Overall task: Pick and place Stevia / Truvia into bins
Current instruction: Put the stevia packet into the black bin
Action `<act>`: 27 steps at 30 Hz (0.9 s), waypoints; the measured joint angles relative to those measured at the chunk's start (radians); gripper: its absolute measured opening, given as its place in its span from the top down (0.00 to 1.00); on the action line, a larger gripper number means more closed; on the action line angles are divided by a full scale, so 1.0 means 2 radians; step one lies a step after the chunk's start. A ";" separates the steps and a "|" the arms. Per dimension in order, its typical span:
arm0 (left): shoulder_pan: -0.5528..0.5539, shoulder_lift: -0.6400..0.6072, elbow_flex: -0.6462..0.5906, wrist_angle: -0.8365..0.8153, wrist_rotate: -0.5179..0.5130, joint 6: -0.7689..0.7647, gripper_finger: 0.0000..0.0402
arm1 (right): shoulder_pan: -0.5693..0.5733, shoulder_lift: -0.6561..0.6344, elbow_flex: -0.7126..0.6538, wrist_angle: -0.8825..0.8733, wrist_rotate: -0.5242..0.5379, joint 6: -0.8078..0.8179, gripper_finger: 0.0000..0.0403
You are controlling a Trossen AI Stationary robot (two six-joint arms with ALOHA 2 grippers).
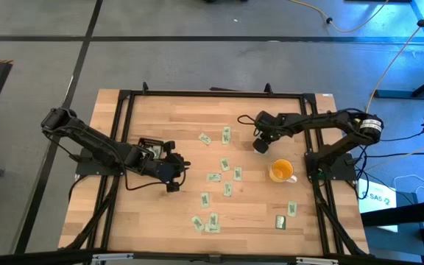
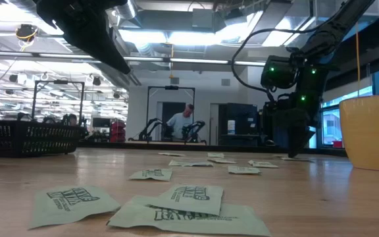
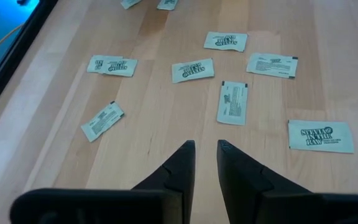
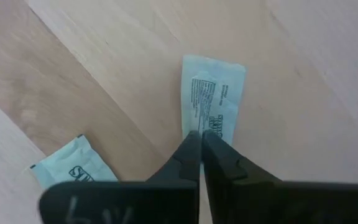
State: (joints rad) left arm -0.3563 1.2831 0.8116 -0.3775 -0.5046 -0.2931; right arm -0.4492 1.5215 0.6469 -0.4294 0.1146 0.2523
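My right arm reaches in from the right side, elbow bent, wrist angled down, and my right gripper (image 4: 201, 144) hangs low at the tabletop with its fingers pressed together. My left arm stretches inward from the left; my left gripper (image 3: 205, 152) hovers, fingers slightly parted.

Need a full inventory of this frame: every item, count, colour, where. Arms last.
Stevia sachets: about a dozen, pale green and white, scattered over the table's middle and near edge.
black bin: one, off the table, to the left.
cup: one, yellow-orange, on the table's right side.
table: one, light wood with a black frame.
person: one, far back in the room.
left gripper: dark, above the table left of the sachets, fingers slightly apart, empty.
right gripper: dark, down at the table behind the cup, shut on the end of one sachet.
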 joint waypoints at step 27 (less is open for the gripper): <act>0.055 0.066 0.000 0.218 0.092 0.164 0.66 | 0.165 0.001 0.052 0.461 -0.453 0.012 1.00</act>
State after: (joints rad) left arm -0.2460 1.4143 0.8120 0.0591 -0.3214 0.0346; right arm -0.1196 1.5229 0.7513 0.4919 -0.7905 0.2763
